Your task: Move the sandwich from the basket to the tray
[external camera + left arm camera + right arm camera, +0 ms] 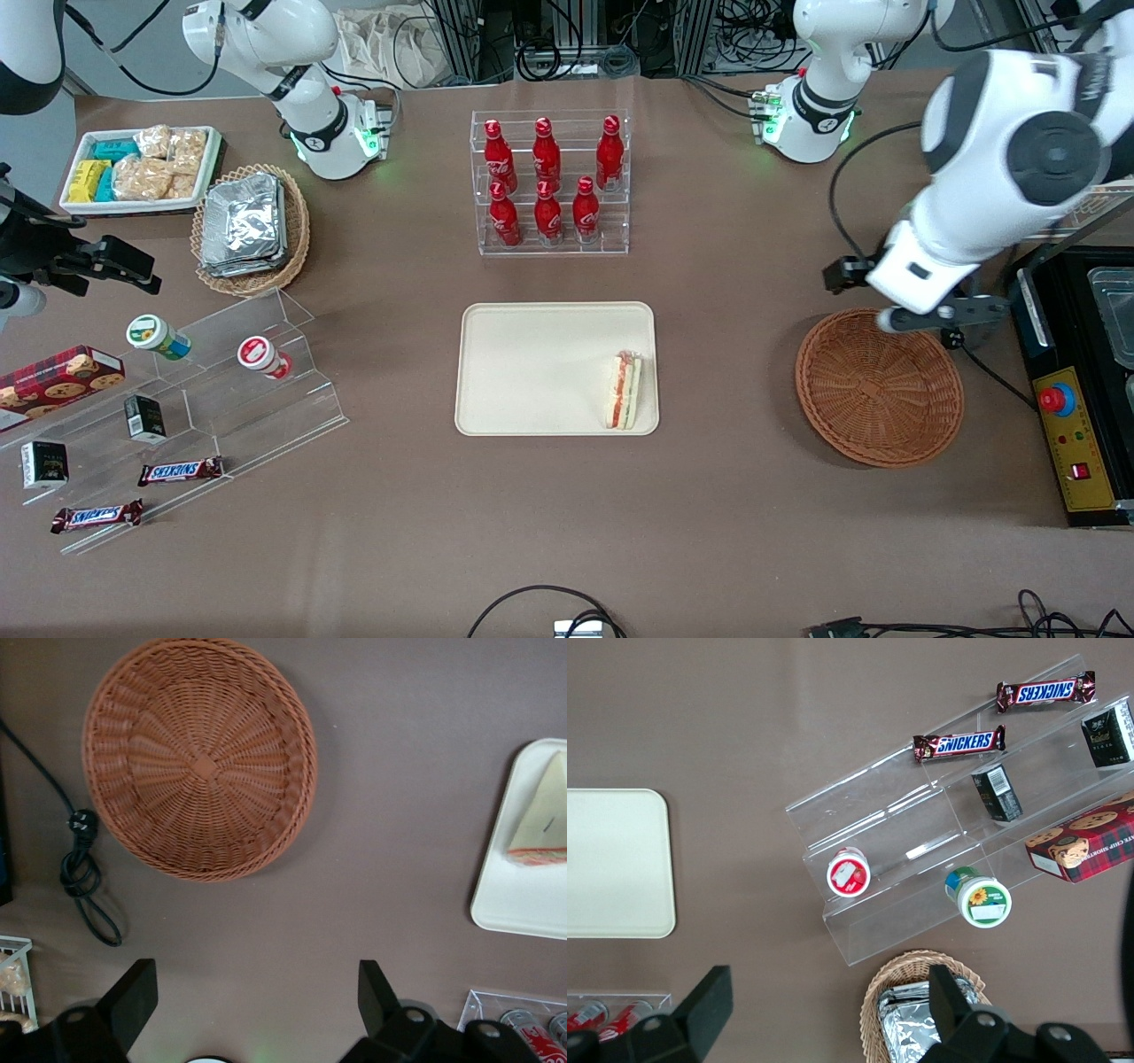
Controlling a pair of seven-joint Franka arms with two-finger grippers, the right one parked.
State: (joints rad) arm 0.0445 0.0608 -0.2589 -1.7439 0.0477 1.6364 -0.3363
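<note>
The gripper [257, 992] hangs above the table [753, 496], over the basket's rim on the edge farther from the front camera. Its fingers [133, 997] stand wide apart with nothing between them. In the front view the arm covers most of the gripper [917, 319].

The basket [879, 387] lies directly below and slightly nearer the front camera than the gripper. It is empty; its woven floor [204, 766] is fully visible in the wrist view. A black cable [84, 877] lies coiled on the table just beside the basket.

The sandwich [625, 390] is well apart from the gripper, toward the parked arm's end. It rests on the tray [540, 372], close to the tray edge that faces the basket and near the corner nearer the front camera. Its red and green filling edge [538, 856] shows in the wrist view. It touches neither the gripper nor the basket.

A clear rack of red bottles [549, 182] stands farther from the front camera than the tray.
</note>
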